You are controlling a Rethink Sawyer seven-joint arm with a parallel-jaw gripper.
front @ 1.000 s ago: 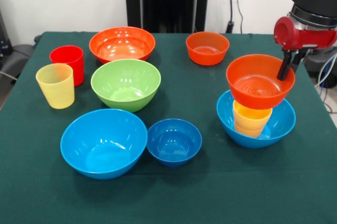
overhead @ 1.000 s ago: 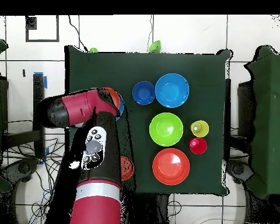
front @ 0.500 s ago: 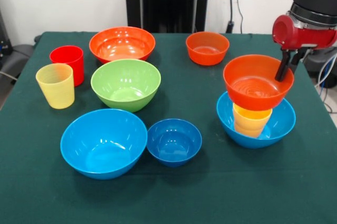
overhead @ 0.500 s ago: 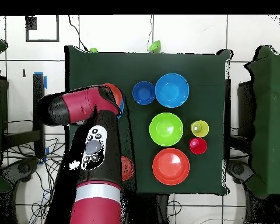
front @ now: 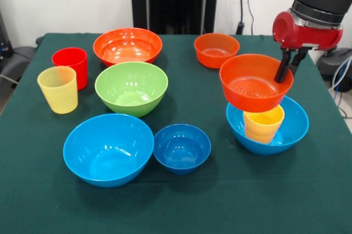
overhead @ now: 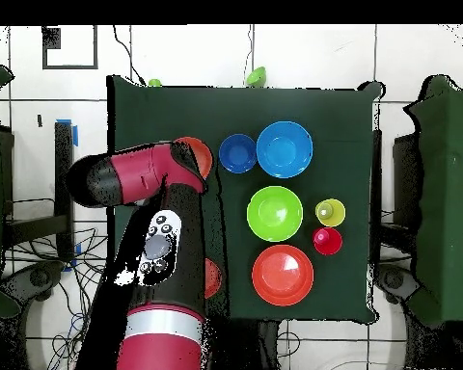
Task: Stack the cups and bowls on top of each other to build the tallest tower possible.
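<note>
My gripper (front: 284,73) is shut on the right rim of a small orange bowl (front: 250,87), which hangs tilted in the air. The bowl is above and a little left of the yellow-orange nested cups (front: 264,123) and does not touch them. Those cups stand inside a large light blue bowl (front: 295,128) at the right. In the overhead view the arm hides most of this, and only a piece of the held orange bowl (overhead: 199,154) shows.
On the left are a red cup (front: 70,65), a pale yellow cup (front: 58,89), a green bowl (front: 131,88) and a large orange bowl (front: 127,45). A small orange bowl (front: 216,49) sits at the back. A large light blue bowl (front: 108,149) and a small dark blue bowl (front: 182,148) are in front.
The gripper has raised the small orange bowl off the nested cups and carried it leftward in the front view. The cups' rim now shows.
</note>
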